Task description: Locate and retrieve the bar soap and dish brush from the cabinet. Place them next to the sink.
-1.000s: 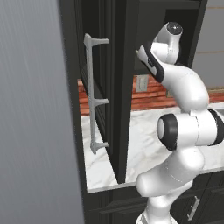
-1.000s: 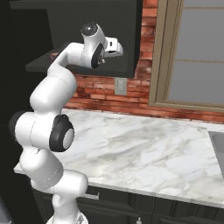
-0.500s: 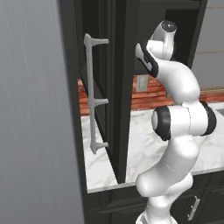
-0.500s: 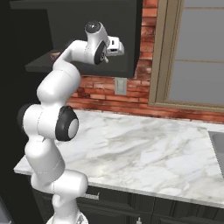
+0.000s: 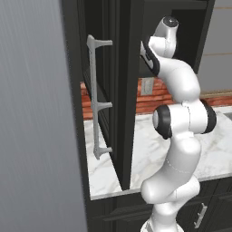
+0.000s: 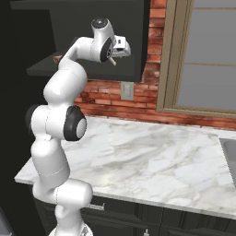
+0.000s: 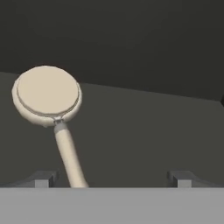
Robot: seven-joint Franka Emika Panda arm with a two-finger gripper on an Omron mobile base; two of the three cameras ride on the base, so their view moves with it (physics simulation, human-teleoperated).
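Pale beige and smooth, the dish brush (image 7: 52, 113) lies on the flat dark floor of the cabinet (image 6: 106, 41), its round disc head at the far end and its slim straight handle running back toward the gripper (image 7: 113, 178), slanting slightly to the right as it nears the fingertips (image 7: 41, 178). The handle passes close beside the left fingertip, well inside the gap between the two. The jaws stand wide apart, released, with nothing clamped between them. The cabinet is matte black and boxy, its interior a dull charcoal with a plain back wall. In the right base view the white arm (image 6: 60, 124) rises from the base, bends at its dark elbow joint and reaches up and right, its hand pushed into the cabinet's open front. Below lies a white marble counter (image 6: 152, 166) veined in grey, backed by red brick (image 6: 138, 99). In the left base view a grey bar handle (image 5: 96, 97) runs vertically on an open black door.
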